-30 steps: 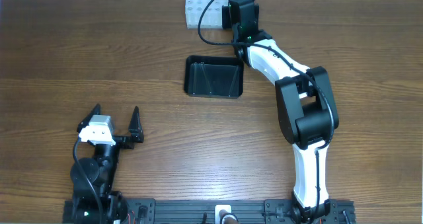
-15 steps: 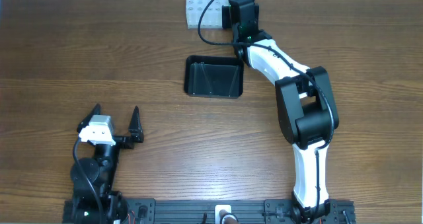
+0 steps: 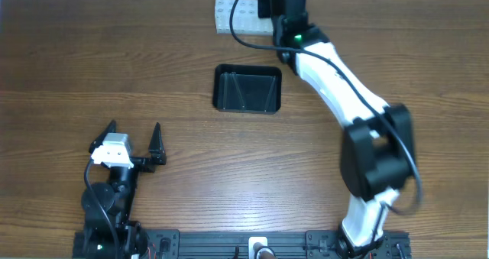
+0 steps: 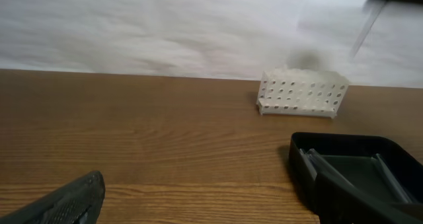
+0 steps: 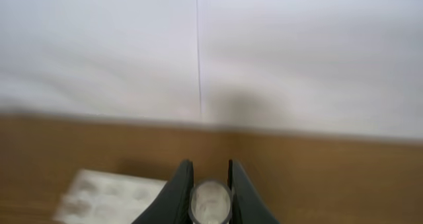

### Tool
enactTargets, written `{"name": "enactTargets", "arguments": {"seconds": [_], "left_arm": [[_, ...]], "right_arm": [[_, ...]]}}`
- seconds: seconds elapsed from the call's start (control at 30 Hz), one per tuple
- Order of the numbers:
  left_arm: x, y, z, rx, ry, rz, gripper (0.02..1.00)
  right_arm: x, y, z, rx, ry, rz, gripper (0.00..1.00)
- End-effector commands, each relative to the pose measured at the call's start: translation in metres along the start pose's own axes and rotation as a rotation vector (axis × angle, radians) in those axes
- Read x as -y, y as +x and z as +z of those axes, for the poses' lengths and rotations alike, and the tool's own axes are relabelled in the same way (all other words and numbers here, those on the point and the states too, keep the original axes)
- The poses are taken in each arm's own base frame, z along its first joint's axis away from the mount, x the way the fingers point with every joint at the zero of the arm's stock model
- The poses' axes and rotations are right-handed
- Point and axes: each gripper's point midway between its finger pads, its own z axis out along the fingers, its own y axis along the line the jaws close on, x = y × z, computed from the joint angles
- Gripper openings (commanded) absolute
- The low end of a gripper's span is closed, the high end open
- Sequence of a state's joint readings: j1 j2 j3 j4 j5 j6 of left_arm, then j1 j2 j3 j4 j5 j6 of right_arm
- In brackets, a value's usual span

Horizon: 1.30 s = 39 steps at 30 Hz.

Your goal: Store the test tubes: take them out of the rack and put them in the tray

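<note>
The wooden table [image 3: 69,68] carries everything. The right arm [image 3: 336,76] stretches to the far side, where its gripper [image 5: 210,184] is lifted by the right end of the white rack [image 3: 237,16]. The left gripper [image 3: 134,127] sits near-left, fingers spread wide and empty. The black tray [image 3: 217,87] lies mid-table, just nearer than the rack, with clear tubes [image 4: 330,174] inside. The right fingers pinch a test tube [image 5: 210,203].

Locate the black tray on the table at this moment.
In the top view, the black tray lies near the middle of the wooden table, just below the white rack and apart from it, up and right of the left gripper.
</note>
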State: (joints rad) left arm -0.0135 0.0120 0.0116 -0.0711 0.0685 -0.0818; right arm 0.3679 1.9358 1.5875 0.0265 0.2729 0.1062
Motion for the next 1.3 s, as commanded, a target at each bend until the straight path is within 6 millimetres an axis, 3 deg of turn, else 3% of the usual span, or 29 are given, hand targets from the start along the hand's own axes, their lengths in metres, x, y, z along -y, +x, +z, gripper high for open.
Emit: {"name": "enactTargets", "arguments": {"seconds": [0.03, 0.17, 0.27, 0.37, 0.57, 0.8, 1.03, 1.3], "left_arm": [[0.0, 0.002, 0.0, -0.001, 0.004, 0.014, 1.0], [0.0, 0.002, 0.0, -0.001, 0.004, 0.014, 1.0], [0.0, 0.002, 0.0, -0.001, 0.004, 0.015, 1.0], [0.0, 0.002, 0.0, -0.001, 0.004, 0.014, 1.0], [0.0, 0.002, 0.0, -0.001, 0.004, 0.014, 0.998], [0.0, 0.002, 0.0, -0.001, 0.004, 0.014, 1.0], [0.0, 0.002, 0.0, -0.001, 0.004, 0.015, 1.0], [0.0, 0.002, 0.0, -0.001, 0.004, 0.014, 1.0]], "right_arm": [[0.008, -0.099, -0.087, 0.158, -0.021, 0.082, 0.082], [0.012, -0.099, -0.122, 0.092, -0.03, 0.107, 0.069], [0.015, -0.072, -0.128, -0.028, -0.021, 0.139, 0.066], [0.012, -0.026, -0.128, -0.209, -0.028, 0.16, 0.073], [-0.014, 0.082, -0.126, -0.619, -0.131, 0.157, 0.042], [-0.034, 0.161, -0.094, -0.826, -0.177, 0.167, 0.034], [-0.035, 0.205, -0.073, -0.906, -0.139, 0.194, 0.042], [-0.029, 0.23, -0.067, -0.964, -0.111, 0.192, 0.056]]}}
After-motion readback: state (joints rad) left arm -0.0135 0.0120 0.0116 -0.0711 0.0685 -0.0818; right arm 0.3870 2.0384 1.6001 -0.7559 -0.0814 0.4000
